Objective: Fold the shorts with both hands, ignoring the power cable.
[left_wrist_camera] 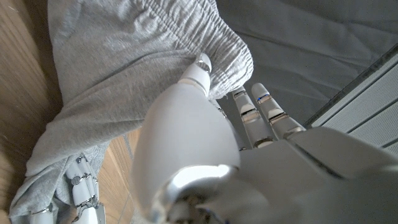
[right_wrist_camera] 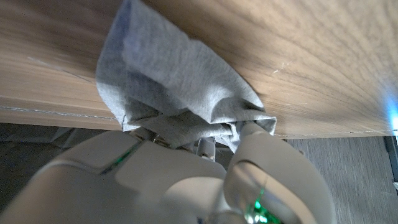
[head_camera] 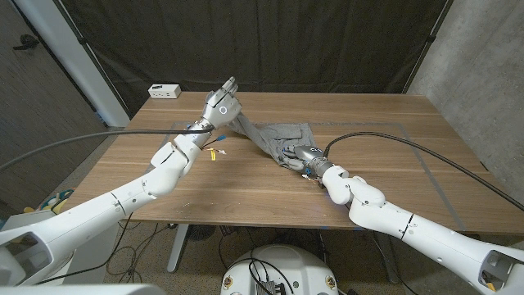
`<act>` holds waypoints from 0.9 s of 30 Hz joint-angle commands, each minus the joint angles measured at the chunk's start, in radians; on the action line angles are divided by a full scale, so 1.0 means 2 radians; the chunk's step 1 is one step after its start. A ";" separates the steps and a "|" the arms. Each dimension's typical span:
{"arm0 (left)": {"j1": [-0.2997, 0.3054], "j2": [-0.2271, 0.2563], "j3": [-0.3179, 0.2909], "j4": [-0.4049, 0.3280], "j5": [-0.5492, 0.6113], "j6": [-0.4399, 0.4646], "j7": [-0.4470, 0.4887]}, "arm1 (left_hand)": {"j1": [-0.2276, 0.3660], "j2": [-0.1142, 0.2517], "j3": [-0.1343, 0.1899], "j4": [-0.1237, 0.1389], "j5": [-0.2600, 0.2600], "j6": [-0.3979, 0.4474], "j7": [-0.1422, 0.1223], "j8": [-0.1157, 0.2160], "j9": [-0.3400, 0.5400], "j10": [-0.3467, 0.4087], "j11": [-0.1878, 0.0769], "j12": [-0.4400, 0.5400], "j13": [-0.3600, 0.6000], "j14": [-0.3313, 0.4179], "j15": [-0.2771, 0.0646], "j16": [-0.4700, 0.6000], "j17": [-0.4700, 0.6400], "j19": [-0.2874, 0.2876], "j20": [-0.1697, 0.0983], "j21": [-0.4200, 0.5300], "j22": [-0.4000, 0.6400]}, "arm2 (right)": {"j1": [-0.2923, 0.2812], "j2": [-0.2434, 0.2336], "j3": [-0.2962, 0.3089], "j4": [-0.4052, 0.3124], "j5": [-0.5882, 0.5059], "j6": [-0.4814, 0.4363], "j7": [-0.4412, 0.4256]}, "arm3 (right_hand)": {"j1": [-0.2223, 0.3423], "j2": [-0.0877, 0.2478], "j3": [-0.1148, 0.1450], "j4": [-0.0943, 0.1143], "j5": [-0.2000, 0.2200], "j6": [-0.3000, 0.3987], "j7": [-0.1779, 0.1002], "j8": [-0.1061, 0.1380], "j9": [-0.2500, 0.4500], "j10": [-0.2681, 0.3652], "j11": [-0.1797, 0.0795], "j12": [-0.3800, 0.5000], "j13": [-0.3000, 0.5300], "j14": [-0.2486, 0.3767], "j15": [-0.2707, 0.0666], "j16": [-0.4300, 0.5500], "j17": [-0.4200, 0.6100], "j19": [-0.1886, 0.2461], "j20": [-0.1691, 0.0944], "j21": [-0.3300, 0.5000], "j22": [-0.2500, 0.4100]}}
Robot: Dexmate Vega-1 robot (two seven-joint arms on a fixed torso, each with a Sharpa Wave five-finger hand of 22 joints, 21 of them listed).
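Grey shorts [head_camera: 280, 133] lie partly on the wooden table [head_camera: 368, 111], with one end pulled up off it. My left hand [head_camera: 223, 102] is raised over the back left of the shorts and holds the elastic waistband [left_wrist_camera: 229, 51] in its fingers [left_wrist_camera: 249, 115]. The cloth [left_wrist_camera: 112, 81] hangs stretched from that hand down to the table. My right hand [head_camera: 296, 156] sits low at the near edge of the shorts and grips a bunched fold of grey cloth [right_wrist_camera: 186, 115]. Its fingers [left_wrist_camera: 81, 190] show beneath the hanging cloth.
A white box [head_camera: 164, 90] stands at the table's back left corner. A black cable [head_camera: 393, 139] curves over the table's right side to my right wrist. Another black cable [head_camera: 90, 137] runs to my left arm. Dark curtains hang behind the table.
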 commanded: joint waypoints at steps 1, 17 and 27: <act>-0.024 0.009 0.010 0.008 0.032 -0.026 0.027 | 0.000 -0.005 0.001 0.004 0.004 -0.002 0.000 0.004 0.002 -0.002 0.001 -0.002 0.001 0.004 -0.085 -0.001 0.001 0.002 -0.004 0.004 0.002 | 0.000 -0.001 0.002 0.005 0.004 0.008 -0.003 | -0.004 0.001 0.003 -0.001 0.003 0.005 0.001 0.000 0.001 0.002 -0.002 -0.001 0.001 0.001 -0.028 0.000 0.001 0.005 0.000 -0.002 0.002; -0.069 0.017 0.024 0.012 0.079 -0.068 0.034 | 0.000 -0.007 0.001 0.005 0.010 -0.004 0.000 0.010 0.006 0.000 0.001 -0.003 0.000 0.009 -0.085 0.000 0.001 0.005 -0.006 0.006 0.002 | -0.002 -0.001 0.002 0.011 0.012 0.018 -0.003 | -0.005 0.001 0.007 -0.002 0.003 0.005 0.000 -0.001 0.001 0.002 -0.002 -0.002 0.002 0.001 -0.028 -0.001 0.001 0.005 0.000 -0.005 0.002; -0.098 0.019 0.035 0.018 0.096 -0.096 0.054 | 0.002 -0.008 0.001 0.004 0.013 -0.006 0.000 0.013 0.007 0.001 0.001 -0.003 -0.001 0.009 -0.086 -0.001 0.001 0.005 -0.007 0.006 0.002 | -0.005 0.002 0.003 0.015 0.014 0.023 -0.010 | -0.006 0.000 0.010 -0.003 0.003 0.006 0.000 -0.002 0.001 0.002 -0.003 -0.002 0.002 0.001 -0.029 -0.001 0.000 0.006 0.000 -0.007 0.002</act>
